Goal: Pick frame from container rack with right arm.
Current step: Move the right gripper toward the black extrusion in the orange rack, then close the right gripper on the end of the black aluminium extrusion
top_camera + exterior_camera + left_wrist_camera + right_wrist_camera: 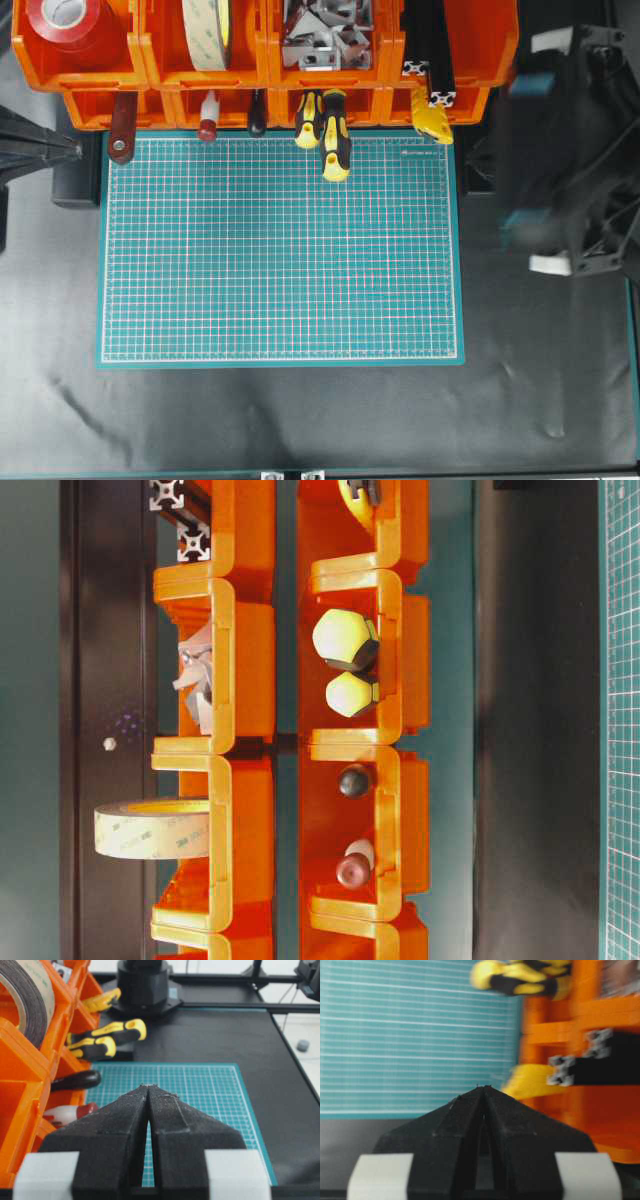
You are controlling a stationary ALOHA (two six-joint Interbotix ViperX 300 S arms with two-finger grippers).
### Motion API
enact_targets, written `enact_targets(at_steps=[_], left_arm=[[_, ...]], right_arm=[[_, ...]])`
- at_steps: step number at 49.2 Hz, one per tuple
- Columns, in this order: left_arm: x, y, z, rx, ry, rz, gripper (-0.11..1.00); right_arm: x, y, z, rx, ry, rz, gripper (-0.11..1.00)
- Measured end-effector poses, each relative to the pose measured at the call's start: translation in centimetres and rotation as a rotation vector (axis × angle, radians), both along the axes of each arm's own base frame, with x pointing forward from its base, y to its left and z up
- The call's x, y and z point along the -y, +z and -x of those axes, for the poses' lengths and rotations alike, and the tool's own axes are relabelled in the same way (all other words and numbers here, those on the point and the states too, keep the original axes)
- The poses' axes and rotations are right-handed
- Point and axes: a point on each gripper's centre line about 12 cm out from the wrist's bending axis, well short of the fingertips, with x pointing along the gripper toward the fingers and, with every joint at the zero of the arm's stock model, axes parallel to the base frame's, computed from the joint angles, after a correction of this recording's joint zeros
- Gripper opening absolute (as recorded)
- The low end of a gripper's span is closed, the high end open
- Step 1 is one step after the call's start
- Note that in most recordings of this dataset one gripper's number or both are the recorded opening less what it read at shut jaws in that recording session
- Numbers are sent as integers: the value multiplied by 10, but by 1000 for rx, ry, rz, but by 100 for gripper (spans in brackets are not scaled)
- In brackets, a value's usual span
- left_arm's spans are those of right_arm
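Closed right fingers (pixel 482 1091) before frame (pixel 580 1062) ends, blurred overhead.

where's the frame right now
In the overhead view the frame sits in the container rack, in the top-right bin, its silvery cut ends poking out just above the yellow tool at the cutting mat's corner.

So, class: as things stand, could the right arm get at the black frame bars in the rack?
Probably yes. The frame bars jut from the container rack with cut ends exposed, and nothing lies between them and the right gripper, though its fingers are shut.
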Motion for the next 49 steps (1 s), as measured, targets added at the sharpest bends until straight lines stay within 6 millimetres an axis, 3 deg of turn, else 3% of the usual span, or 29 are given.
enact_targets(at_steps=[11, 19, 28, 44, 49], left_arm=[[0, 0, 1, 0, -1, 2, 0], [1, 1, 1, 2, -6, 2, 0], [4, 0, 1, 0, -21, 2, 0], [9, 0, 1, 0, -44, 2, 0], [9, 0, 1, 0, -44, 5, 0]], right_arm=[[-18, -18, -11, -118, -9, 471, 1], [-32, -30, -17, -118, 26, 585, 4], [-36, -38, -20, -150, 15, 648, 24], [-39, -55, -26, -102, -72, 748, 78], [-36, -59, -26, -66, -105, 796, 82]])
